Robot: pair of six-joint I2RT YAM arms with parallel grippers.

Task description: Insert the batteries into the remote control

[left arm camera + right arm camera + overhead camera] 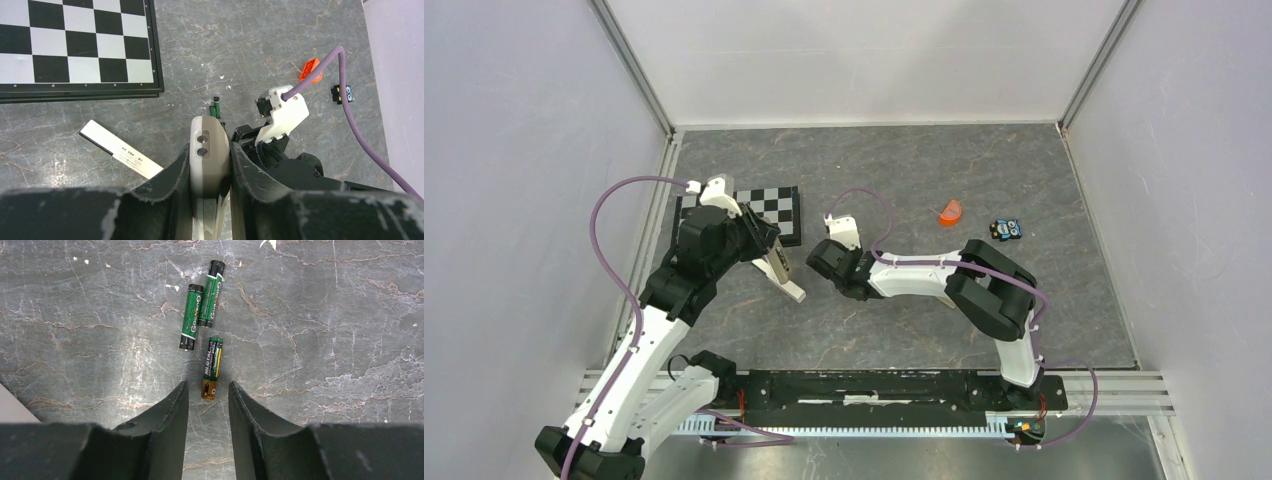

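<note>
My left gripper is shut on the remote control, whose tan-grey rounded end with two small round lenses sticks out between the fingers. In the top view this gripper holds the remote tilted above the table. Two green-and-black batteries lie side by side on the table, with a third, gold-ended battery just below them. My right gripper is open and empty, its fingertips on either side of the gold end. The batteries also show in the left wrist view. In the top view the right gripper hides them.
A flat white strip with small print lies on the table left of the remote in the left wrist view, but partly beneath it in the top view. A chessboard lies at the back left. An orange piece and a small black toy lie at the back right.
</note>
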